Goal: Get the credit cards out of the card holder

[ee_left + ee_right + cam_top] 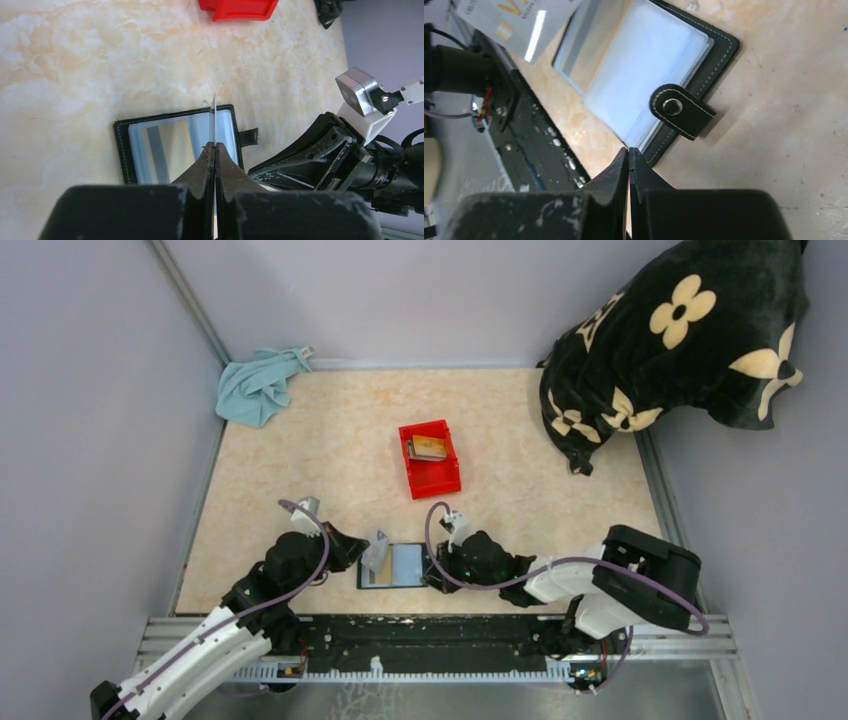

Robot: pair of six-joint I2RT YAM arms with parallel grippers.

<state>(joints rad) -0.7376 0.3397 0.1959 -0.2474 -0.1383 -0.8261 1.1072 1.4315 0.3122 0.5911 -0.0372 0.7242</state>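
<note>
The black card holder lies open on the table's near edge, its blue inside up, with a tan and grey credit card still in a slot. My left gripper is shut on a thin grey credit card, held up over the holder's left half. That card shows edge-on in the left wrist view and as a pale face with gold print in the right wrist view. My right gripper is shut with nothing in it, its tips at the holder's right edge, near the snap tab.
A red bin stands mid-table beyond the holder, with a tan card lying in it. A light blue cloth is bunched in the far left corner. A black flowered cushion fills the far right corner. Grey walls close in on both sides.
</note>
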